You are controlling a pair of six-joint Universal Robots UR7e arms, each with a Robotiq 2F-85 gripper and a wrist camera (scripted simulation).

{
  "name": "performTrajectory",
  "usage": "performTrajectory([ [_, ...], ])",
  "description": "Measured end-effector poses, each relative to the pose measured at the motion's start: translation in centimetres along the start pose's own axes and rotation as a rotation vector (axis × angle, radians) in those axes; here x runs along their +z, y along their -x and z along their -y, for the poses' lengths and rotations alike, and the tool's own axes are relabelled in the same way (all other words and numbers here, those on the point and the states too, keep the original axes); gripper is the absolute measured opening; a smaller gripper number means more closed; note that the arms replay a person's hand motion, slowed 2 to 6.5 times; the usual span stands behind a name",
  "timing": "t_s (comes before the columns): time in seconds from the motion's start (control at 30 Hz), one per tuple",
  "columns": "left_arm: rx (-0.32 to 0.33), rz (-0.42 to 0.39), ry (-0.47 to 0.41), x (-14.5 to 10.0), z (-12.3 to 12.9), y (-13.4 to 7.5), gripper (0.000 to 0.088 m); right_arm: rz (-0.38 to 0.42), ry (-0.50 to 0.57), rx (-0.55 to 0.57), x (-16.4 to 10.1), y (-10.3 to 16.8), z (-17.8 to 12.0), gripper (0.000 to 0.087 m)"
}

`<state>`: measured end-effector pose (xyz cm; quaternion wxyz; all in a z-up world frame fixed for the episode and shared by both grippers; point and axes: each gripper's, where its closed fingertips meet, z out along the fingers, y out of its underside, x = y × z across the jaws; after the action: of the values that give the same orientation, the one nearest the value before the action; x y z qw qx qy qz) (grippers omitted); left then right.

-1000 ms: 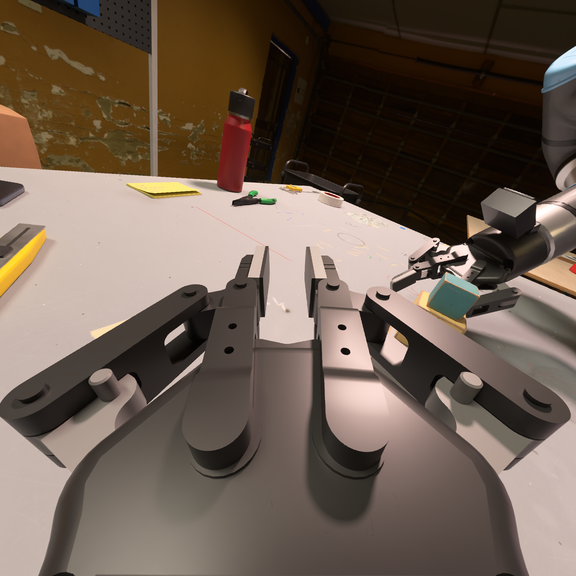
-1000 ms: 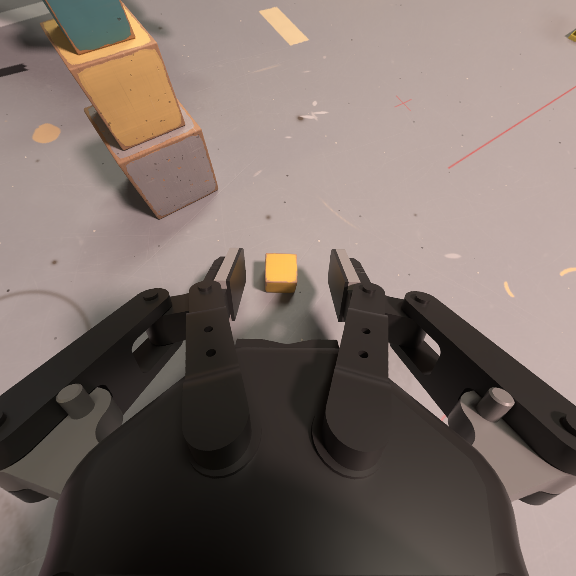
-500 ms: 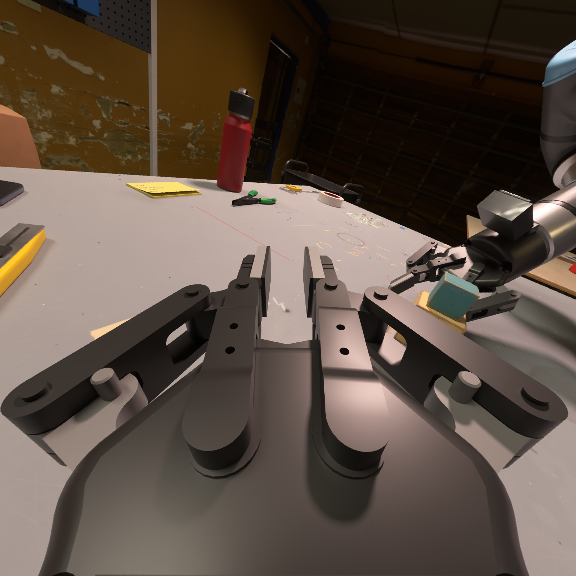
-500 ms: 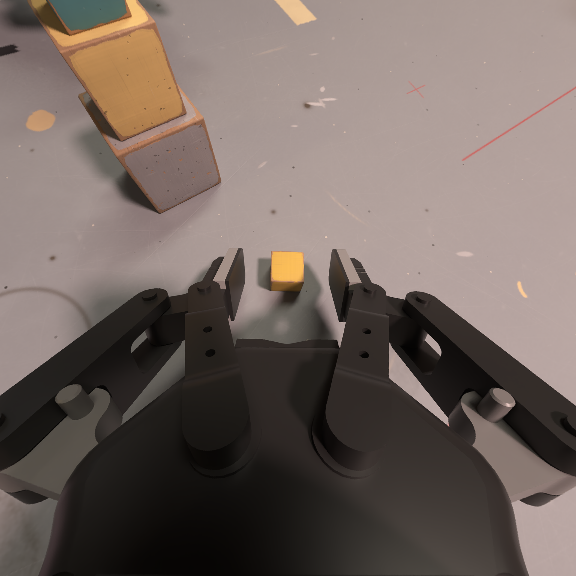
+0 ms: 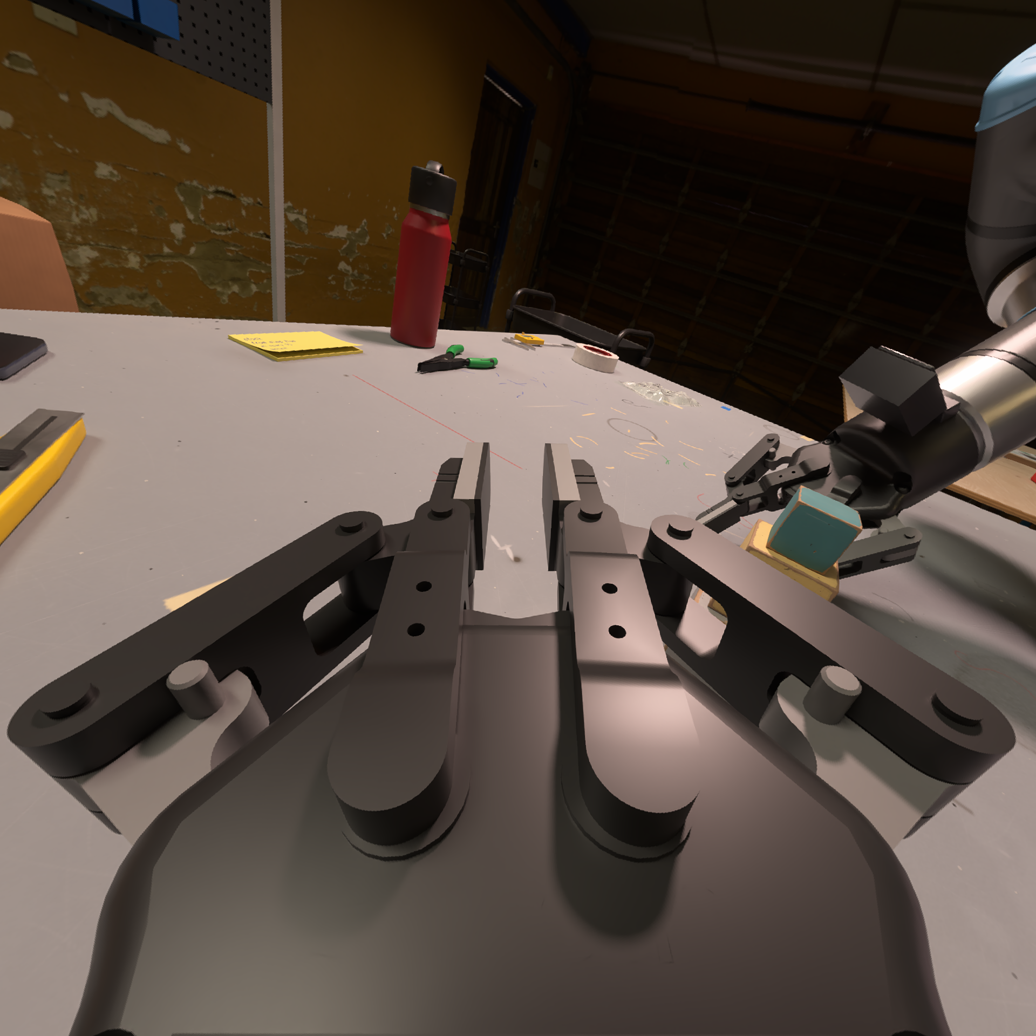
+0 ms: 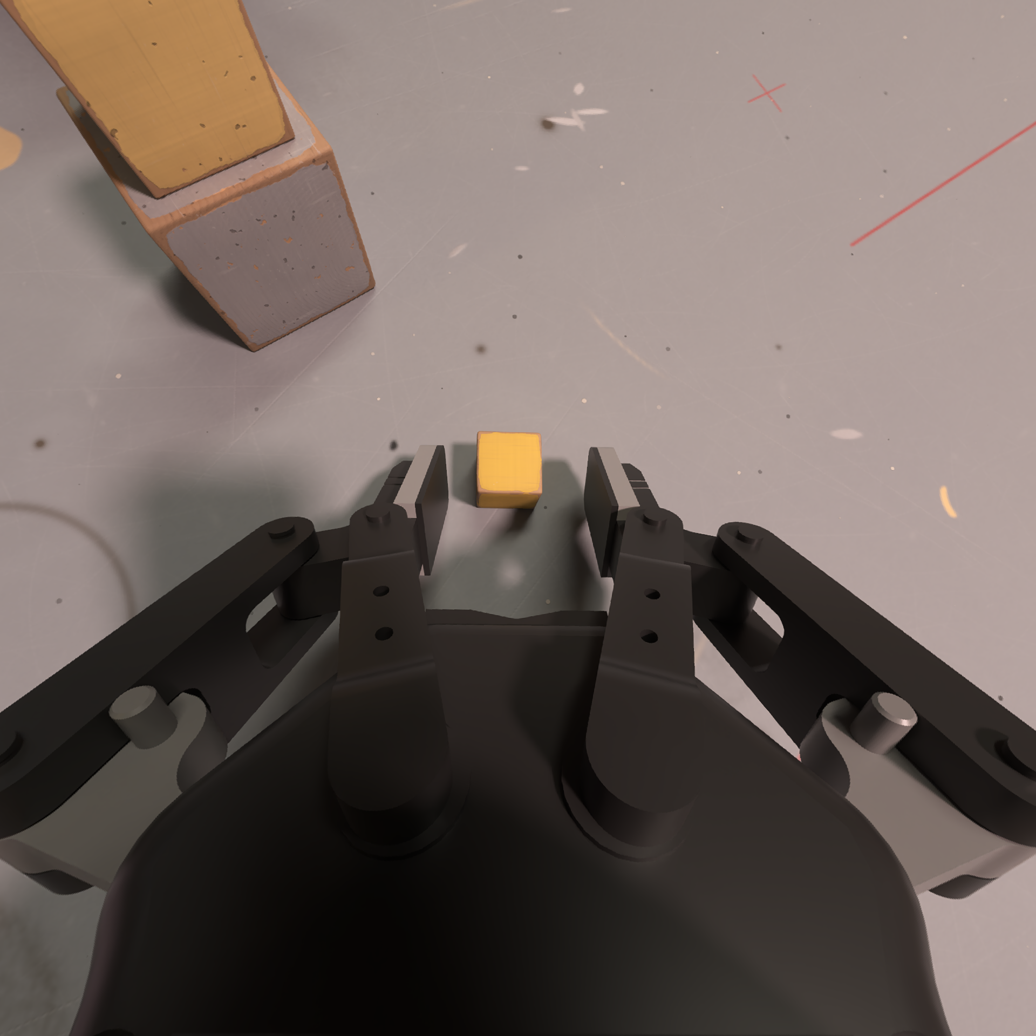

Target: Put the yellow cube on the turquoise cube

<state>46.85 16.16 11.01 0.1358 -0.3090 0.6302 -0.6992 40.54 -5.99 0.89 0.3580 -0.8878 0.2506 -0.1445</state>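
Our right end effector hangs over the tabletop pointing down, its fingers spread wide with nothing between the pads. The small yellow cube sits flat on the tabletop in line with the gap between the fingertips, apart from both; how far above it the tips are we cannot tell. It has no long axis to speak of; its top face looks nearly square, with its edges roughly parallel to the pads.

Up and to the left stands a stack: a grey block on the tabletop with a larger yellow block on it, turned slightly against the grey one. In the left wrist view the turquoise cube tops that stack, tilted, one corner toward us, and the right end effector shows just behind it.

Our left end effector is held low over bare tabletop, well apart from the stack, its fingers parted by a narrow gap and empty. Farther off stand a red bottle, a yellow notepad, green-handled pliers and a roll of tape.
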Motion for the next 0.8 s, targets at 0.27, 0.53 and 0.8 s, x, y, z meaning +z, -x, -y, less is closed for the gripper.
performTrajectory([
  [0.27,0.006,0.002,0.0,0.0,-0.02,-0.06,0.0165,0.031,0.006,0.031,0.12,0.14,-0.12,0.044],
  [0.53,0.009,0.006,-0.003,-0.05,0.02,-0.11,0.0156,0.058,-0.014,0.058,-0.13,0.13,0.03,0.0474],
  [0.8,0.01,0.005,0.005,0.02,-0.11,-0.19,0.0151,0.09,-0.006,0.089,-0.01,0.39,-0.09,0.0455],
])
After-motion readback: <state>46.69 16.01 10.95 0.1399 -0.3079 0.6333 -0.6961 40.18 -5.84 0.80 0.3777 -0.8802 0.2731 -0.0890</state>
